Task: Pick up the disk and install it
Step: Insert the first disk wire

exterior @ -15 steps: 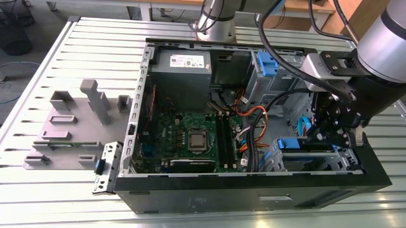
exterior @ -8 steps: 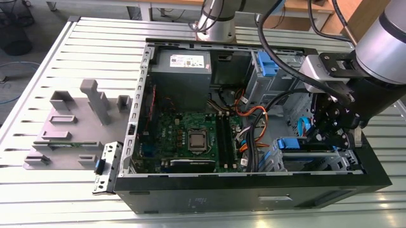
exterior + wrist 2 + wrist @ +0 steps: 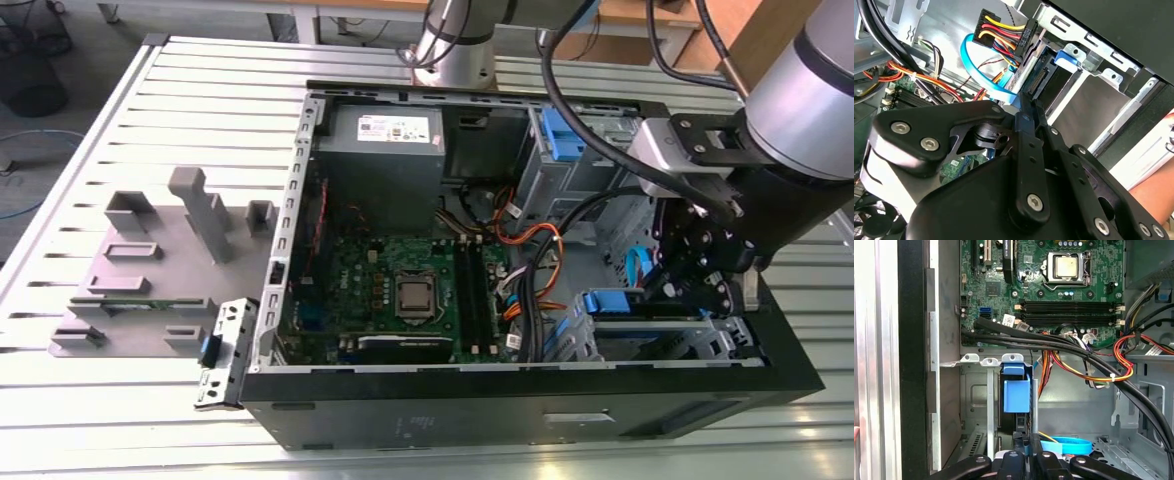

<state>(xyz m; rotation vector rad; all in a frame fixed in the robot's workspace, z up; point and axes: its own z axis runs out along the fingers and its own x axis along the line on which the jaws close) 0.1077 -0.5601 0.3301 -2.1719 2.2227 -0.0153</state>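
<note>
A slatted light-grey metal table (image 3: 160, 90) carries an open black computer case (image 3: 534, 400) lying on its side, with the arm's round base (image 3: 454, 50) standing at the table's far edge just behind the case. Toward the table's edge at the exterior view's left sits a grey fixture (image 3: 160, 260) with upright blocks and shallow slots, well apart from the arm's working end. Beyond the table's far corner a dark bin (image 3: 34, 85) stands on a grey floor, and wooden furniture (image 3: 761, 35) shows past the far edge. Inside the case lie a green motherboard (image 3: 400, 290) and, by the case's far wall, a grey power-supply box (image 3: 387, 145) with a white sticker. The disk (image 3: 621, 302) sits in the metal drive cage (image 3: 721, 335) at the case's near corner on the exterior view's right. In the second wrist view the disk (image 3: 1089, 107) shows a narrow dark connector edge and a blue plastic tab, and it lies tilted between the cage's rails. In the first wrist view its blue carrier (image 3: 1016, 390) fills one slot of the cage. The gripper (image 3: 694, 285) hangs inside the case just beside the cage, close to the disk's connector end and a looped blue data cable (image 3: 979, 70); the gripper (image 3: 1024, 100) is closed, and in the first wrist view the gripper (image 3: 1026, 440) shows just before the cage
</note>
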